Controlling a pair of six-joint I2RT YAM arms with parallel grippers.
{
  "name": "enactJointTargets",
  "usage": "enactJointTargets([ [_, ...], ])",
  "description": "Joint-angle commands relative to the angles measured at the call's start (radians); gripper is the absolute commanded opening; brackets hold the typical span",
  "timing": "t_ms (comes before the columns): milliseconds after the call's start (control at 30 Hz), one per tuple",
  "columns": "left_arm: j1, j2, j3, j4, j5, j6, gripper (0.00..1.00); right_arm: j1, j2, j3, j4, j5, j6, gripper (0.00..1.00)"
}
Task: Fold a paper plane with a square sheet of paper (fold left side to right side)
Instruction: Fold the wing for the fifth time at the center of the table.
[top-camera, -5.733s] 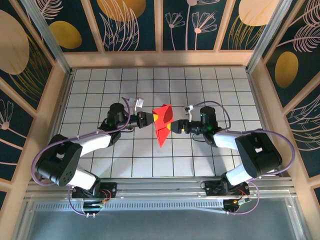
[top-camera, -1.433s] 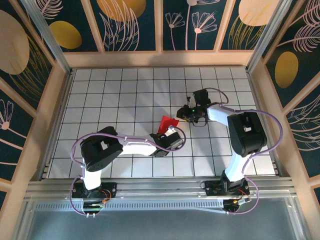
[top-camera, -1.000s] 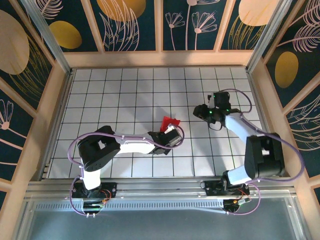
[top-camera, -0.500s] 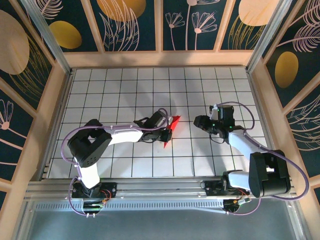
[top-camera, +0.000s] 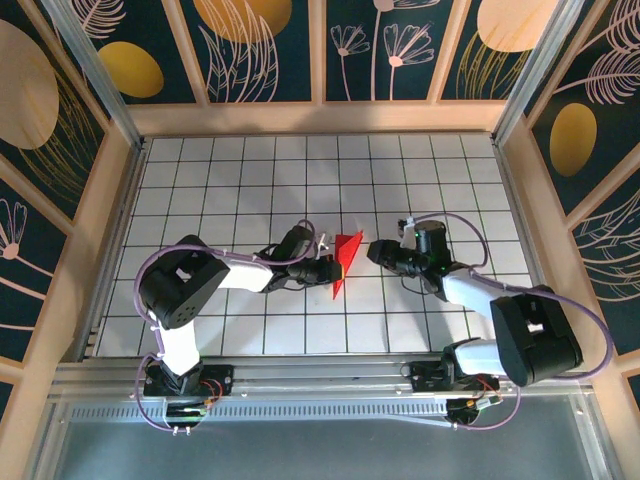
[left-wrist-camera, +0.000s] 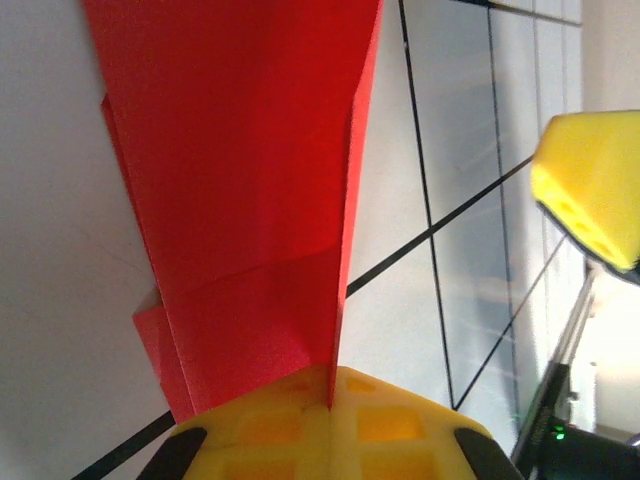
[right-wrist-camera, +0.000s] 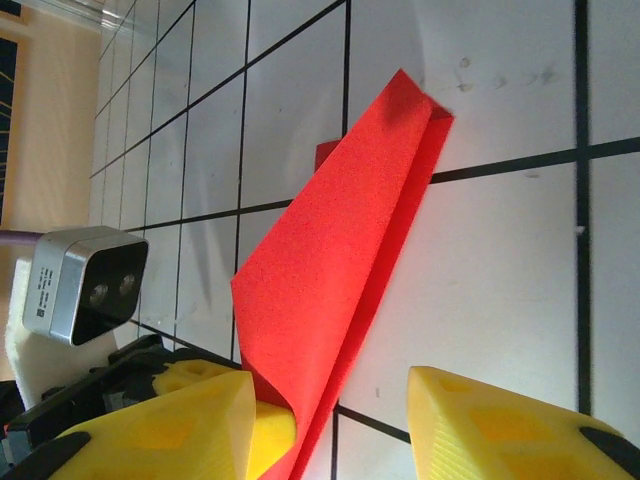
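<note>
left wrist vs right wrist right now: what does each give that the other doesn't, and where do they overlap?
Left wrist: the left gripper shut on the red paper, the paper's stacked layers stepping out at one side, and one yellow fingertip from the other arm, apart from the sheet.
Right wrist: the paper's pointed far end, the right gripper part open with its fingers apart, and the left arm's wrist camera.
Both: the folded red paper over the white grid tiles.

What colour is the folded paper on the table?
The paper is plain bright red, clearest in the right wrist view.
</note>
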Motion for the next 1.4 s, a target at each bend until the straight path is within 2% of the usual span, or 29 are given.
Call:
enactJointTargets([
  [0,0.01,0.024,-0.024,0.178,0.062,-0.09,0.0,0.037,0.043,0.002,0.096,0.035,0.065,0.43],
  [267,0.019,0.055,-0.059,0.289,0.089,-0.155,0.0,0.087,0.125,0.023,0.168,0.074,0.14,0.4],
  [833,0.025,0.133,-0.126,0.515,0.109,-0.299,0.0,0.119,0.23,0.081,0.185,0.104,0.164,0.39],
  [1100,0.025,0.149,-0.132,0.546,0.112,-0.322,0.0,0.129,0.266,0.092,0.199,0.099,0.173,0.38],
  [1367,0.025,0.16,-0.138,0.563,0.108,-0.338,0.0,0.136,0.263,0.103,0.136,0.136,0.163,0.39],
])
